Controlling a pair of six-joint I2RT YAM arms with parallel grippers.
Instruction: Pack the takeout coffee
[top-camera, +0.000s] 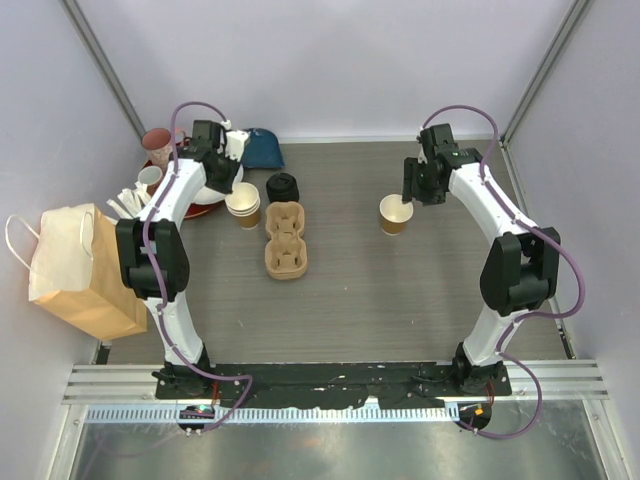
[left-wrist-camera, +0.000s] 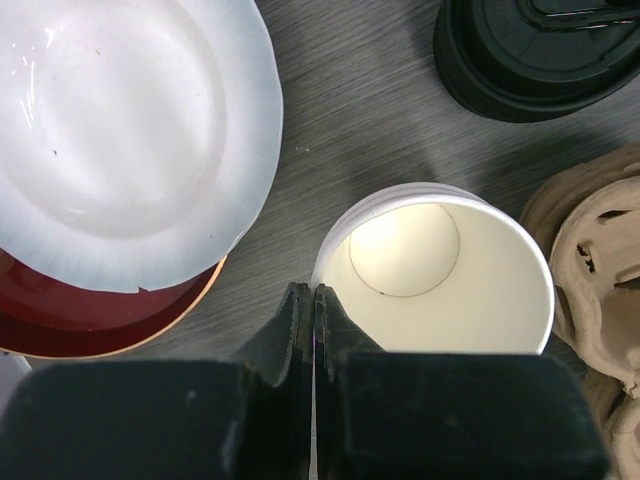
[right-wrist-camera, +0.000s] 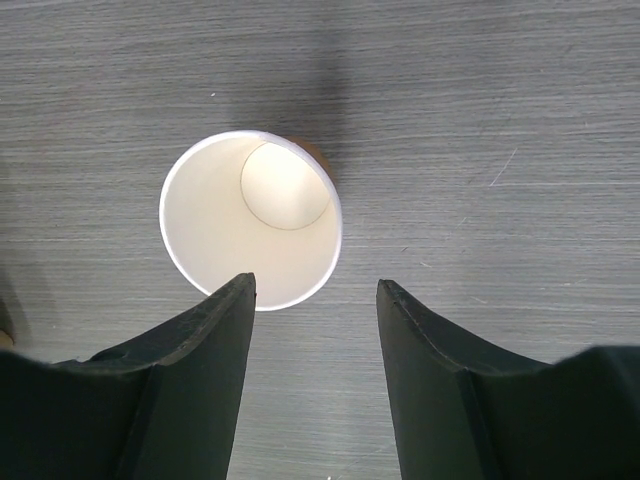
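Kraft paper bag (top-camera: 75, 265) stands at the left edge of the desk (top-camera: 400, 290); the pulp carrier (top-camera: 285, 240) lies mid-desk, its wells bare. Just beside it sits the stack of tan cups (top-camera: 243, 205), all lidless. The left pincer (left-wrist-camera: 315, 295) is pressed together on the rim of the top cup (left-wrist-camera: 450, 270), apparently one finger inside and one outside. A lone cup (right-wrist-camera: 250, 215) stands just beyond the spread right pincer (right-wrist-camera: 315, 283), untouched. Black lids (left-wrist-camera: 540, 55) sit near the stack. Best lift straight up and slowly: nested cups cling, and a hard pinch would crease the thin wall.

Matt paper cup (right-wrist-camera: 250, 225), glossy white plate (left-wrist-camera: 120, 130), rough pulp carrier (top-camera: 285, 240)
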